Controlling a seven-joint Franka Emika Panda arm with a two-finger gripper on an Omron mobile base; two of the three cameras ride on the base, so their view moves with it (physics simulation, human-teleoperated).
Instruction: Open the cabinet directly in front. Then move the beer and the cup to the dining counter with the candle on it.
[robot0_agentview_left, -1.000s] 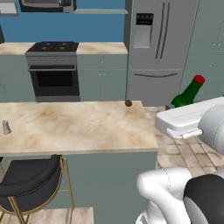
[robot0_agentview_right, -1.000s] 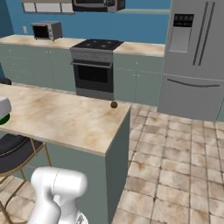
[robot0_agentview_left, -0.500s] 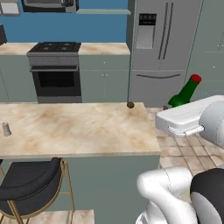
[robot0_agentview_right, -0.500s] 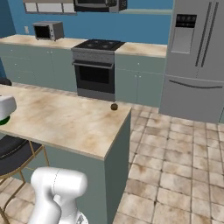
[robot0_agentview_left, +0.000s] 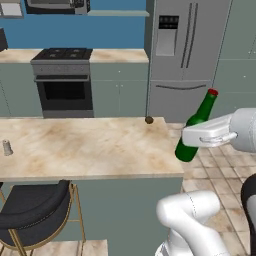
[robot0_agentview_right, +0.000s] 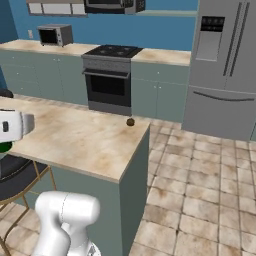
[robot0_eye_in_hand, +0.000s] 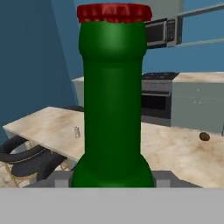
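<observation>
Carrying beer | gripper clamped on upper body, bottle tilted, just right of dining counter | glass: likely rigid, slippery, breakable, weighty | best hold: mid-body, not neck

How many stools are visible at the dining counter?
At least 3: black stools with gold legs, two tucked under the dining counter's near edge, left of the arm, and one at the far side. Others may be out of frame.

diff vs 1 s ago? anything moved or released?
The whole view shifted, so the base drove. The slim dark green glass bottle with the red cap, tilted, has stayed in the tool beside the end of the beige marble-patterned counter. Nothing was released. The small dark round object and the small grey shaker kept their places on the counter.
</observation>
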